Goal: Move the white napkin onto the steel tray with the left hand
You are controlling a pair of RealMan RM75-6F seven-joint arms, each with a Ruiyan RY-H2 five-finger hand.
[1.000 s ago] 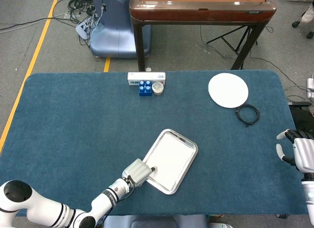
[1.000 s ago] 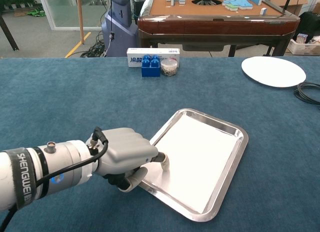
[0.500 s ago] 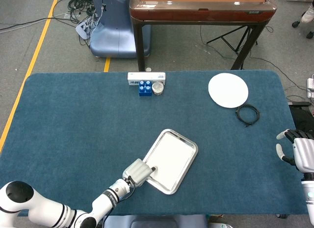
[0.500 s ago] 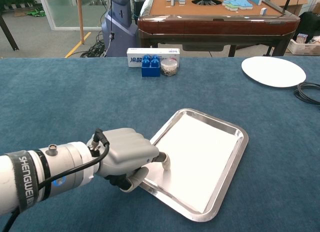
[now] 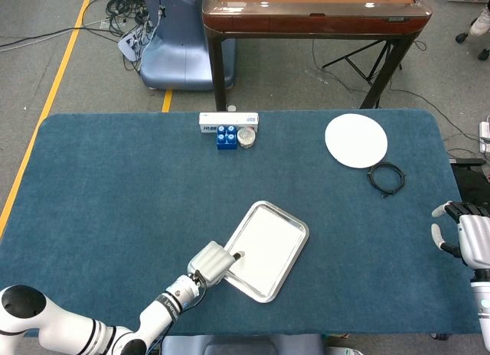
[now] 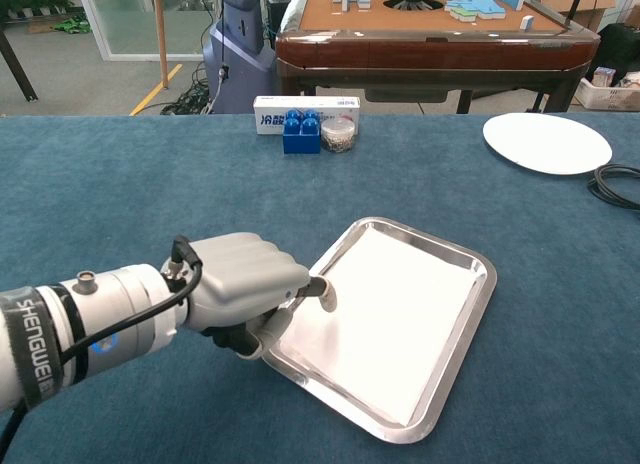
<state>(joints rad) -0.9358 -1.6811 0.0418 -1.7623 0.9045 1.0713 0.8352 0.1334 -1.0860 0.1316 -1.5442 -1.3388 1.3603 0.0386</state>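
The white napkin (image 6: 385, 319) lies flat inside the steel tray (image 6: 470, 314) on the blue table (image 5: 115, 187). The left hand (image 6: 245, 284) sits at the tray's near left edge with its fingers curled in, and one fingertip (image 6: 326, 297) touches the napkin's corner. I cannot tell if it pinches it. The right hand (image 5: 465, 236) is far off at the table's right edge, fingers spread, holding nothing.

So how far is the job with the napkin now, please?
Mostly done: the white napkin lies flat inside the steel tray. In hand: the left hand is at the tray's near-left corner, fingers on the napkin's corner. Left: let go and pull the hand away. The right hand holds nothing at the table's edge.
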